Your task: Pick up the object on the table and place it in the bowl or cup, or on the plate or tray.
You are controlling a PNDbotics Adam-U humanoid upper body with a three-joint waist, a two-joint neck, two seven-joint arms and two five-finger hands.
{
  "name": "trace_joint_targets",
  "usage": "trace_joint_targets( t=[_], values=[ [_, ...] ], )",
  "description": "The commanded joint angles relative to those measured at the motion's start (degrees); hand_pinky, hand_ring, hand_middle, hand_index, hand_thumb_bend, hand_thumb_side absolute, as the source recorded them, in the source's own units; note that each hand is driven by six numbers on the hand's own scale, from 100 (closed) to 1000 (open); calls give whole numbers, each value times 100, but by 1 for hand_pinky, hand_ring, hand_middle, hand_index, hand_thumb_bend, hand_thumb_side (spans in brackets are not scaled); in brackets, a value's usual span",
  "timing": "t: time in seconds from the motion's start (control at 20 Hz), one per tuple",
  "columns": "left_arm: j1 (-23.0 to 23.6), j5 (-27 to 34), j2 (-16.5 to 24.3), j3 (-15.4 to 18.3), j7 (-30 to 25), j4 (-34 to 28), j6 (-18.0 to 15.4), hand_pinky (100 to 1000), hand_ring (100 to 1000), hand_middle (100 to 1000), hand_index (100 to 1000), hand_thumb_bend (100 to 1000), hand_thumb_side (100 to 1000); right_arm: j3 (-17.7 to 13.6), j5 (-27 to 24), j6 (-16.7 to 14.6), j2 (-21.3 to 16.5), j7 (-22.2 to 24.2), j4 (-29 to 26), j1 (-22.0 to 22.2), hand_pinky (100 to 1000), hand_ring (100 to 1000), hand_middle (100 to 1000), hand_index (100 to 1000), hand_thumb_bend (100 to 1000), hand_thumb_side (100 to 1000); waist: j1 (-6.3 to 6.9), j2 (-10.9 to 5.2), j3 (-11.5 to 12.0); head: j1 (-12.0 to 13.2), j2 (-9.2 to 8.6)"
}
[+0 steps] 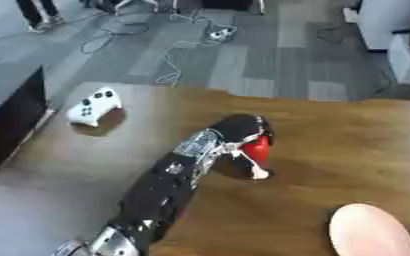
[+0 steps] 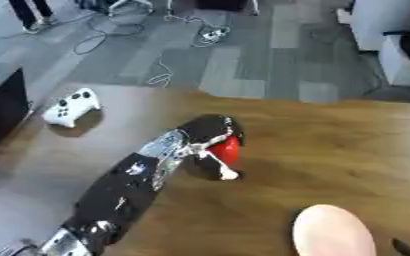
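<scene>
My left hand reaches out over the middle of the wooden table, its arm coming in from the lower left. Its fingers are curled round a red object, which shows just below and right of the hand. A pale pink plate lies at the table's near right edge, well apart from the hand. A white game controller rests at the table's far left. The right hand shows in neither view.
A black box or screen stands at the left edge of the table. Beyond the far table edge is grey carpet with cables. Open wood lies between the hand and the plate.
</scene>
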Motion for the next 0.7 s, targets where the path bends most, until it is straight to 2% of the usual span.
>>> trace_joint_targets(
  t=[0.05,0.15,0.2,0.25,0.3,0.4,0.5,0.55,0.6,0.7],
  values=[
    [-72,-74,71,-52,-63,-18,44,100,291,398,576,431,115,-24,-30,10,-61,10,-86,-13,595,706,594,986,100,1000,-4,-95,11,6,15],
    [-69,-62,75,-65,-51,-60,49,100,267,375,550,416,118,-28,-31,13,-62,9,-82,-4,595,706,594,985,100,1000,-3,-110,15,1,24],
    [-66,-48,74,-69,-42,-76,52,100,235,349,510,334,126,-28,-32,15,-63,9,-80,0,595,706,594,984,100,1000,-1,-118,18,-1,27],
    [-62,-25,72,-75,-32,-88,50,100,243,354,518,358,125,-29,-33,17,-64,9,-77,3,595,706,594,984,100,1000,1,-125,21,-3,29],
    [-58,-3,71,-82,-28,-94,47,100,226,346,504,310,121,-29,-35,20,-66,10,-75,6,595,706,594,984,100,1000,3,-132,23,-6,31],
    [-55,44,73,-102,-38,-102,37,100,206,334,493,274,109,-30,-40,26,-70,10,-71,12,594,706,594,983,100,1000,8,-147,29,-15,37],
    [-71,84,85,-130,-49,-140,21,100,192,329,487,270,109,-33,-44,33,-77,8,-68,23,594,706,594,983,100,1000,14,-168,37,-27,49],
    [-85,107,96,-152,-55,-181,5,100,193,329,487,501,100,-35,-47,36,-82,7,-65,31,594,706,594,983,100,1000,19,-181,45,-37,60],
    [-98,131,106,-174,-67,-224,-12,100,189,331,490,295,110,-36,-49,39,-86,7,-64,37,594,706,594,983,100,1000,23,-192,51,-41,67],
    [-134,187,136,-233,-120,-341,-64,100,184,331,490,306,108,-39,-54,47,-97,7,-57,50,594,706,594,983,100,1000,34,-222,66,-56,86]
  ],
)
